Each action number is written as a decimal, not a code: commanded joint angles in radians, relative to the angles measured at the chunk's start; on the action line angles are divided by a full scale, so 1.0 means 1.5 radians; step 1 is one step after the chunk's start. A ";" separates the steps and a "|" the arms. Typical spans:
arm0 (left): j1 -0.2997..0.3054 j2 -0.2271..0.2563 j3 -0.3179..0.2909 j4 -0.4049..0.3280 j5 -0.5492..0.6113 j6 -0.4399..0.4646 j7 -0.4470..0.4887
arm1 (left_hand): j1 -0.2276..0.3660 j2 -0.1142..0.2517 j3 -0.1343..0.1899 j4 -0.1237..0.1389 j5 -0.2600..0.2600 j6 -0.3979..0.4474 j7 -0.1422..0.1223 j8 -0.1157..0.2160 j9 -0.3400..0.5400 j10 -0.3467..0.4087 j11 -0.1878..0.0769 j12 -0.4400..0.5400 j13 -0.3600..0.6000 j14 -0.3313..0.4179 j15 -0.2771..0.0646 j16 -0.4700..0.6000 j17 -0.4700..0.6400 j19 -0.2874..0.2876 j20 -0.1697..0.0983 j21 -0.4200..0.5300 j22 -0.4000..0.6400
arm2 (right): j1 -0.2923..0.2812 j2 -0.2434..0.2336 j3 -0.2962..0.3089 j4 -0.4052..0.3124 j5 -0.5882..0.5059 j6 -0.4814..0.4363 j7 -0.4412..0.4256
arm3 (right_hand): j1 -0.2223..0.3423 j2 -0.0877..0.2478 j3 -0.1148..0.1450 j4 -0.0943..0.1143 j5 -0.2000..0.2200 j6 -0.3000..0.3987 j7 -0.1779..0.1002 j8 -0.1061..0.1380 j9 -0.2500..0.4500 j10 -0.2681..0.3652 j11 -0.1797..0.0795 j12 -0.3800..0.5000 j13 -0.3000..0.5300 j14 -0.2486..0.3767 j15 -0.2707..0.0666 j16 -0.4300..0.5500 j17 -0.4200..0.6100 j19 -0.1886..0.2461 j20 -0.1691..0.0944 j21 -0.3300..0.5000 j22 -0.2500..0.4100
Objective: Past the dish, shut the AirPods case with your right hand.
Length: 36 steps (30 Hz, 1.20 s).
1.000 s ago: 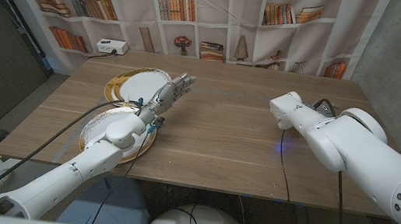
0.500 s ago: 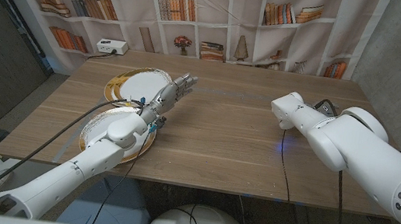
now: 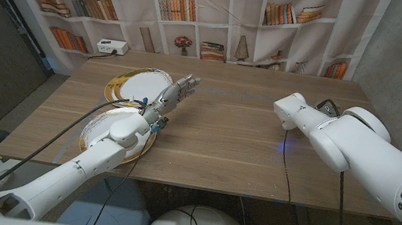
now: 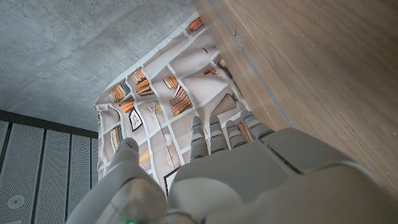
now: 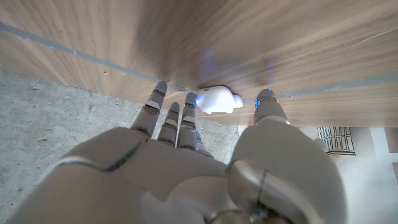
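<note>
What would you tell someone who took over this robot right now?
Left robot hand: open, holds nothing, fingers stretched out above the table beside the far plate.
Right robot hand: open, fingers spread toward the white earbud case, which sits near a table edge. One fingertip is close to it; contact cannot be told.
Done: the reach to the case.
Left: press its lid shut. Whether the lid is open is not clear from these pictures.

Matt wooden table (image 3: pixel 221 139); glossy white plastic AirPods case (image 5: pixel 216 99).
</note>
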State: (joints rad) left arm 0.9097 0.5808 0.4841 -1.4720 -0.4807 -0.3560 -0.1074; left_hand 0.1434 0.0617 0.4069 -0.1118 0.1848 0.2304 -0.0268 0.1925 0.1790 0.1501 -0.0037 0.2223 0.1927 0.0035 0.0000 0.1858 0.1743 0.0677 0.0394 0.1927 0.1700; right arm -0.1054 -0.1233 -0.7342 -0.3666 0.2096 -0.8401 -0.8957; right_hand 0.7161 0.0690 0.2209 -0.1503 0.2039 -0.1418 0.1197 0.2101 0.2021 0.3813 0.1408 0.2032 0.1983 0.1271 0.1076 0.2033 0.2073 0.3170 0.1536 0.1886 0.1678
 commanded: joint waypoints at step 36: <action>-0.024 -0.016 0.022 0.012 0.007 0.004 -0.019 | -0.004 0.001 0.002 -0.004 -0.001 0.001 -0.001 -0.004 0.002 0.012 0.003 0.001 0.004 0.003 -0.005 -0.001 0.002 -0.002 0.002 0.000 0.003 | -0.011 -0.027 -0.015 -0.019 -0.016 -0.020 0.061 | 0.019 0.000 -0.005 0.004 -0.001 -0.033 -0.055 -0.009 0.003 -0.107 -0.042 -0.012 0.001 -0.045 -0.026 -0.006 0.001 -0.030 -0.006 -0.004 0.000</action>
State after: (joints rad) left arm 0.8883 0.5616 0.5076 -1.4525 -0.4786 -0.3590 -0.1297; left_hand 0.1435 0.0617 0.4069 -0.1118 0.1848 0.2339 -0.0233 0.1876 0.1789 0.1536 0.0000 0.2223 0.1927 0.0064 -0.0030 0.1858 0.1742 0.0677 0.0394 0.1927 0.1700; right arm -0.1208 -0.1526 -0.7525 -0.3868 0.1899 -0.8631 -0.8356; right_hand 0.7358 0.0675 0.2166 -0.1460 0.2039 -0.1736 0.0443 0.1992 0.2020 0.2269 0.0767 0.1846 0.1980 0.0610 0.0700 0.1881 0.2045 0.2758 0.1446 0.1849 0.1681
